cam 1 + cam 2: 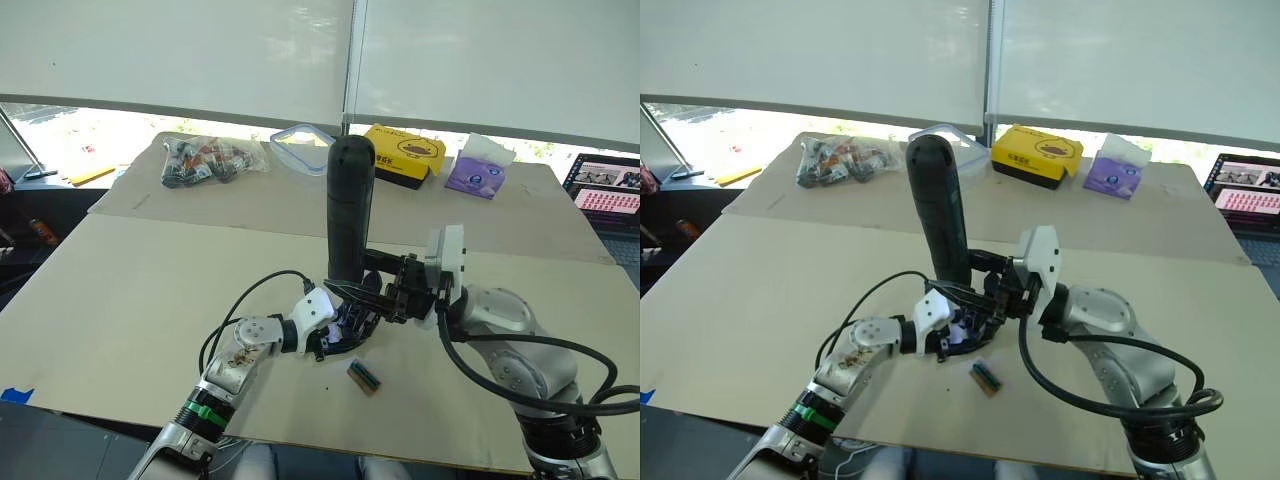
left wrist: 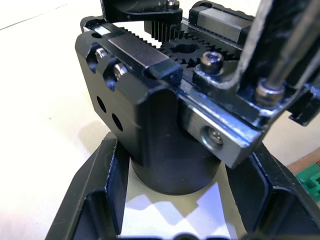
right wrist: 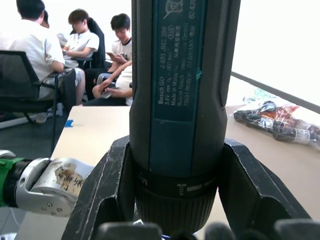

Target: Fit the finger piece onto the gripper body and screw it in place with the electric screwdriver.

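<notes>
Broad cardboard-covered table [image 1: 150, 300] underneath everything. Along its far edge: clear plastic bag of small parts [image 1: 208, 158], transparent container lid [image 1: 300, 148], yellow box [image 1: 403, 154], purple tissue pack [image 1: 480, 166], all well apart from the work near the front.

Standing upright at the centre, the electric screwdriver [image 1: 350, 210], thick and dark, tip end down. Clamped low on its barrel by the right gripper [image 3: 175, 200], one black finger pressed on each side, as seen from the right wrist. Bit pointing down onto the top of the gripper body [image 2: 165, 125].

Directly below the screwdriver, the gripper body, round base downward on the table, held between the fingers of the left gripper [image 1: 335, 335], one either side of the base. Gear teeth, rack and screw heads visible on top in the left wrist view, with the metal bit shaft just beside them.

Finger piece: cannot tell it apart among the black parts.

Just beside the gripper body, nearer the front edge, a small green-brown block [image 1: 364, 376] lying flat, touching nothing.

Seated people [image 3: 75, 45] in the room behind.
</notes>
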Motion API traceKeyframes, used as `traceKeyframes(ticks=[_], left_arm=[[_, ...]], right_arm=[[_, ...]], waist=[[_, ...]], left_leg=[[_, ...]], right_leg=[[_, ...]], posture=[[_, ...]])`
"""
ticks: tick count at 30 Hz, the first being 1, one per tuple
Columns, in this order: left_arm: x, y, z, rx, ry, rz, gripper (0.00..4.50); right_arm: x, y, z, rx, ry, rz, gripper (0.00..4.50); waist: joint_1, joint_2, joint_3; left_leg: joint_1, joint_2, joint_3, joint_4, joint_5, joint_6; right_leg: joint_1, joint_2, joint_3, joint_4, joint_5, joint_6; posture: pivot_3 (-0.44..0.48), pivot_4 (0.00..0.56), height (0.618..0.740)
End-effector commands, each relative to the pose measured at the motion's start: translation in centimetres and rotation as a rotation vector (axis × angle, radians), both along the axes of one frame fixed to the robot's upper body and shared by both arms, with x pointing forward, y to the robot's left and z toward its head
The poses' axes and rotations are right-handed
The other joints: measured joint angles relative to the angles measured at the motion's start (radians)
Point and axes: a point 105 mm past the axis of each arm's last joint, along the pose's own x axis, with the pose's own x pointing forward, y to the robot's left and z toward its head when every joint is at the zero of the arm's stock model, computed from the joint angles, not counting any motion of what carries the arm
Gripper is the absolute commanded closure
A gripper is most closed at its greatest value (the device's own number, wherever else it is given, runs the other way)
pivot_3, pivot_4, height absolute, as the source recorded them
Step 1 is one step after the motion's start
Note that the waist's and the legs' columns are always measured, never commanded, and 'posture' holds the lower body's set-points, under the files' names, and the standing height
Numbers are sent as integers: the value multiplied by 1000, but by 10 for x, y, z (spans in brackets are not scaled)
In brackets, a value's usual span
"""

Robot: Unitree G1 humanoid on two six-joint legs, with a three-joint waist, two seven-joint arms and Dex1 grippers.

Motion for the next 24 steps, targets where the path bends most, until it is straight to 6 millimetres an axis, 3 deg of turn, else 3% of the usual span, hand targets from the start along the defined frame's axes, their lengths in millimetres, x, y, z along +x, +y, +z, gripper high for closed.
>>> traceKeyframes(ticks=[1, 3, 13, 17, 18, 24], left_arm=[[-8, 1, -27, 72, 89, -5, 2243], [-5, 1, -26, 68, 84, 8, 2243], [-1, -4, -22, 16, 79, 24, 2243], [1, -5, -15, -12, 38, 24, 251], [2, -3, -12, -19, 14, 25, 41], [-5, 18, -2, -25, -29, 16, 41]], right_arm=[[-10, -6, 35, 92, -142, 55, 2597], [-18, -9, 48, 122, -192, 98, 2597], [-43, -18, 51, 130, -166, 182, 2597], [-54, -22, 53, 139, -131, 217, 2597], [-57, -23, 56, 145, -113, 228, 2597], [-63, -42, 73, 151, -25, 200, 2597]], waist=[[1, -1, 0], [2, 0, 2], [9, 0, 2], [11, 0, 2], [11, 0, 2], [5, 0, 3]], left_leg=[[0, 0, 0, 0, 0, 0], [-1, 0, 0, 0, 0, 0], [-2, 0, 0, 1, 0, 0], [-2, 0, 0, 0, 0, 0], [-2, 0, 0, 0, 0, 0], [-6, 0, 0, -1, 1, 2]], right_leg=[[0, 0, 0, 0, 0, 0], [0, 0, 0, 0, 0, 0], [0, 0, 0, -2, 0, 0], [0, 0, 0, -7, 1, 0], [0, 0, 0, -7, 1, 0], [0, 0, 1, -7, 1, -1]], posture=[[0, 150, 740], [0, 150, 740], [0, 150, 740], [0, 150, 740], [0, 150, 740], [0, 150, 740]])
